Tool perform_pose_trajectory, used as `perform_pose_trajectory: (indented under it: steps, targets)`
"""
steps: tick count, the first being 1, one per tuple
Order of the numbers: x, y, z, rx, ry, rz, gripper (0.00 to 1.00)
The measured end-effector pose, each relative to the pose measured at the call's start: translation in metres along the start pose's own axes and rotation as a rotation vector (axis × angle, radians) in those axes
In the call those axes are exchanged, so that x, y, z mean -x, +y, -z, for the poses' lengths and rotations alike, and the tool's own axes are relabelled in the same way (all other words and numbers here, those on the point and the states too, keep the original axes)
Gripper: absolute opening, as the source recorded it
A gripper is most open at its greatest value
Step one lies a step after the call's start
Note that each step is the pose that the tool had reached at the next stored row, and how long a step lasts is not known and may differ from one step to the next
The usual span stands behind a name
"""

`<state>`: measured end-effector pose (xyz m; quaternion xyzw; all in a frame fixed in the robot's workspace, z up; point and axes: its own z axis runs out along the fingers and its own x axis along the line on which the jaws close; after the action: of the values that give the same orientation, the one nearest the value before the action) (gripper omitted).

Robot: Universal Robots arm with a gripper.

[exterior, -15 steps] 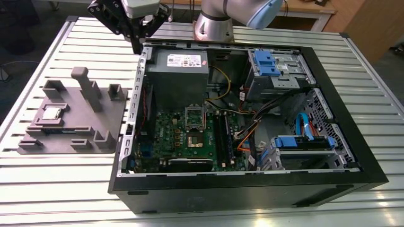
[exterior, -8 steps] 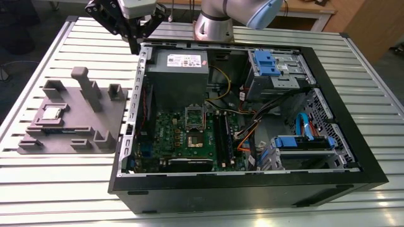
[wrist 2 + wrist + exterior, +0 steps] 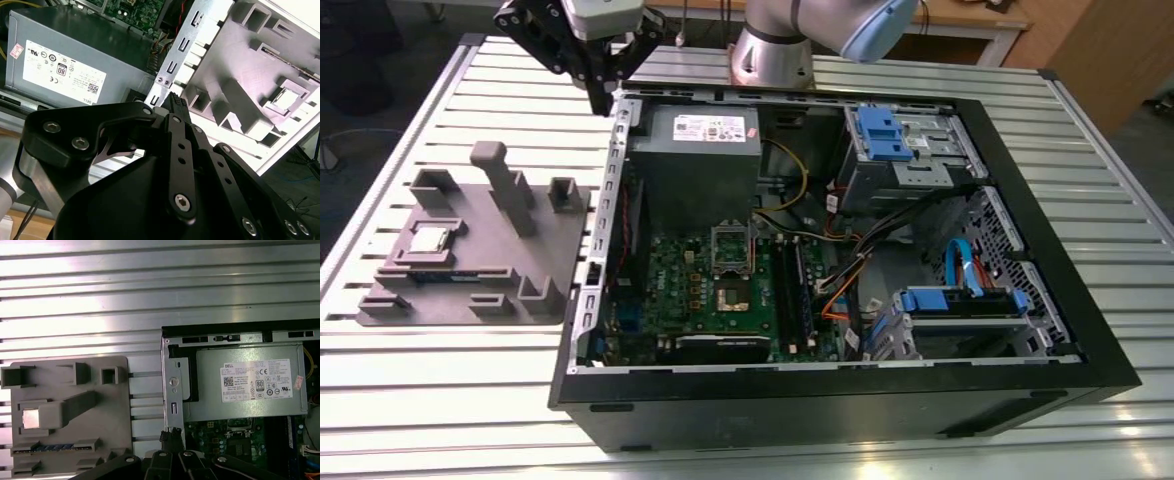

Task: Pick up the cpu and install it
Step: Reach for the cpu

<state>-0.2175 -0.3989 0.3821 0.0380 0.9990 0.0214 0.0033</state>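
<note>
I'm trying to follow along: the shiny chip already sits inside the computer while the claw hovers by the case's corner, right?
Not quite: the exterior view shows the cpu lying on the grey tray beside the computer case, not inside. The claw does hover by the case's corner.

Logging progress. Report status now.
Gripper shut, empty, above case edge by power supply. Cpu on tray, untouched. Post stands close beside cpu.
</note>
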Motion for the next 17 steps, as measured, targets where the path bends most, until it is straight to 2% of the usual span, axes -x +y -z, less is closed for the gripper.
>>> perform_pose_trajectory:
  steps: [17]
  targets:
    - [-0.0081, -0.0007, -0.0013, -0.0004, 0.0047, 0.000, 0.10]
